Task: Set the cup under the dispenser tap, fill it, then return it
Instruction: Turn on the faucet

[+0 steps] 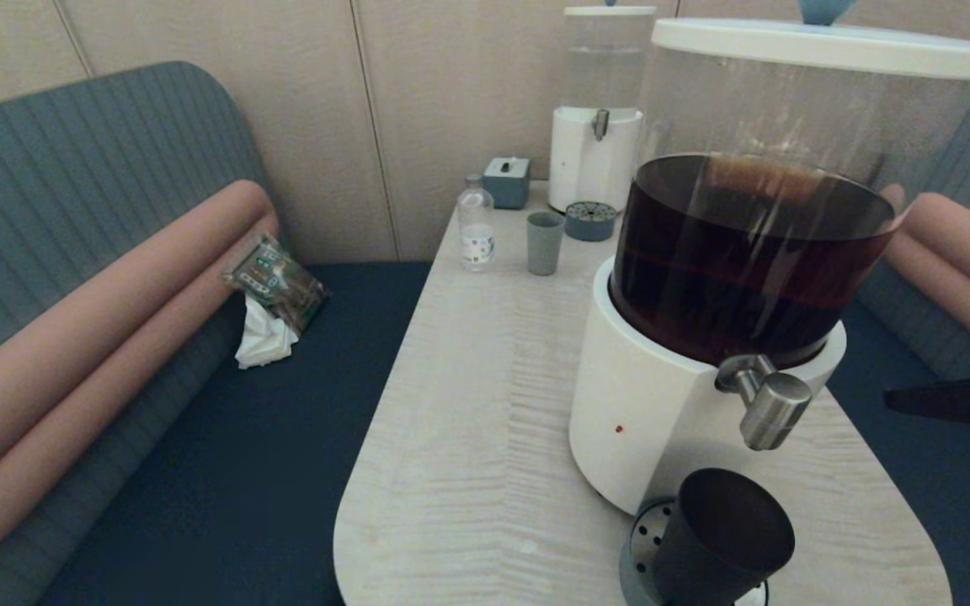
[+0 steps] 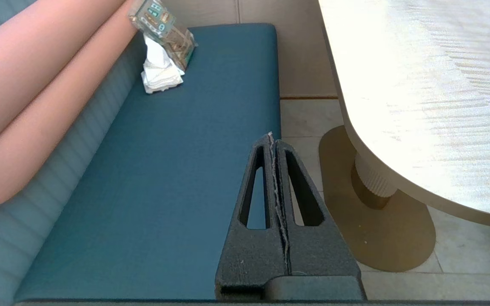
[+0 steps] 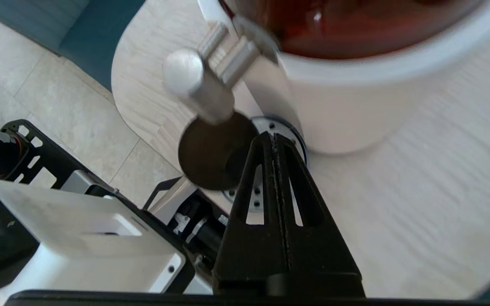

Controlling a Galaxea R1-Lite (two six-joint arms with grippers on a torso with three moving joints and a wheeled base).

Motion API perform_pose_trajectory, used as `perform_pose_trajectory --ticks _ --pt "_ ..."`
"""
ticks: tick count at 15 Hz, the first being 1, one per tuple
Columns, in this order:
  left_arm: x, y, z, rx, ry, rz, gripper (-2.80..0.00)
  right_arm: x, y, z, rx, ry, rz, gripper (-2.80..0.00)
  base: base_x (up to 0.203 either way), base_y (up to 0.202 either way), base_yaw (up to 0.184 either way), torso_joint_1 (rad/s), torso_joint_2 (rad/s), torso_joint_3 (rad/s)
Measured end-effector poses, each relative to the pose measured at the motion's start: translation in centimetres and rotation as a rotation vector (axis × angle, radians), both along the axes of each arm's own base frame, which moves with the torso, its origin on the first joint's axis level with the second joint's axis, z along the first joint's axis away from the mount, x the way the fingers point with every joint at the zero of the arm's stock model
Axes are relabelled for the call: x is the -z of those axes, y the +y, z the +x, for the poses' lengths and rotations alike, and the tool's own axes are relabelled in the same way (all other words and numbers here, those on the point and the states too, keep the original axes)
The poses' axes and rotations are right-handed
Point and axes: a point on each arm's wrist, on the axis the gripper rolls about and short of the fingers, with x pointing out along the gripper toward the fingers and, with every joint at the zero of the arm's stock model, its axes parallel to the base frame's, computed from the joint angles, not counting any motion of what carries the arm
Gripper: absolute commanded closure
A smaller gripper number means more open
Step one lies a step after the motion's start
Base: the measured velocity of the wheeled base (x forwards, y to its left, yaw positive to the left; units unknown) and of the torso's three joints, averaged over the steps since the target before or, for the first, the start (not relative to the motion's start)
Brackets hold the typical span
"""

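Observation:
The black cup point(image 1: 725, 534) stands on the round perforated drip tray point(image 1: 643, 532) at the table's near edge, directly below the dispenser tap point(image 1: 767, 404). The tap juts from the white base of the big dispenser point(image 1: 645, 396), whose tank holds dark brown liquid. I cannot tell what the cup holds. My right gripper point(image 1: 893, 399) hovers right of the tap, shut and empty, apart from the cup. In the right wrist view the cup point(image 3: 211, 157) and tap point(image 3: 198, 85) lie just beyond my right gripper point(image 3: 274, 137). My left gripper point(image 2: 272, 137) is parked shut over the blue bench seat.
At the table's far end stand a grey-blue tumbler point(image 1: 544, 242), a water bottle point(image 1: 476, 227), a tissue box point(image 1: 507, 181), a small drip tray point(image 1: 590, 221) and a clear-water dispenser point(image 1: 599, 143). A tissue pack point(image 1: 274, 286) lies on the left bench.

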Motion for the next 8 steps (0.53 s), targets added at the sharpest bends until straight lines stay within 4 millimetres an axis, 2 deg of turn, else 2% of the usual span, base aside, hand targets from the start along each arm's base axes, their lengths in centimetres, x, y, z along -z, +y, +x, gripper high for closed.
perform_pose_trajectory --ticks 4,8 --pt "0.0 0.0 0.0 0.000 0.000 0.000 0.00 0.1 1.3 2.1 -0.066 -0.036 0.015 0.00 0.000 0.000 0.000 0.000 0.00 0.000" --pt "0.0 0.0 0.0 0.000 0.000 0.000 0.00 0.4 2.0 3.3 -0.090 -0.029 0.003 0.00 0.000 0.000 0.000 0.000 0.00 0.000"
